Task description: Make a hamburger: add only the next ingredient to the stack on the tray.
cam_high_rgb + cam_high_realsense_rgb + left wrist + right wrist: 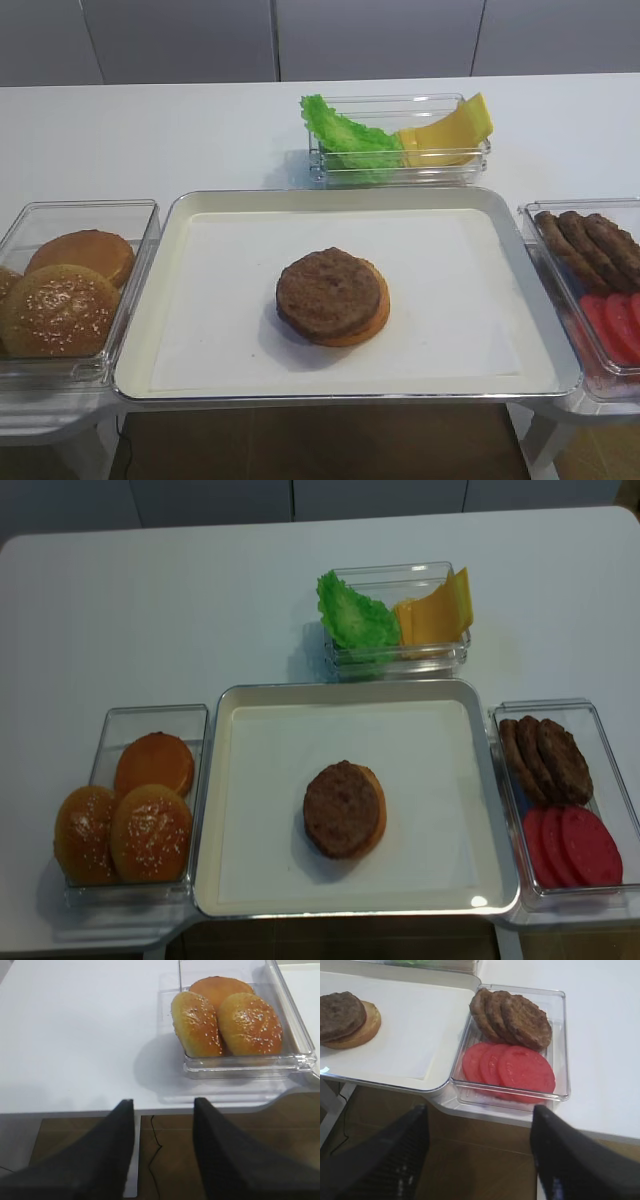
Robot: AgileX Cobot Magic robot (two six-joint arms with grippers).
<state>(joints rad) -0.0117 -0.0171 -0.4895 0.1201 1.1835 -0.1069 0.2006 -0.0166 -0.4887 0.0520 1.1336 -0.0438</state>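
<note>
While both grippers' jaws hang parted and unladen, a patty [328, 292] tops the stack on the tray [345, 198], white table [150, 130] beneath.

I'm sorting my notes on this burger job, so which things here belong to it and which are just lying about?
Job: tray; stack on it, bun base topped with meat patty.
Lying about: sesame buns; lettuce; cheese; spare patties; tomato slices.
</note>
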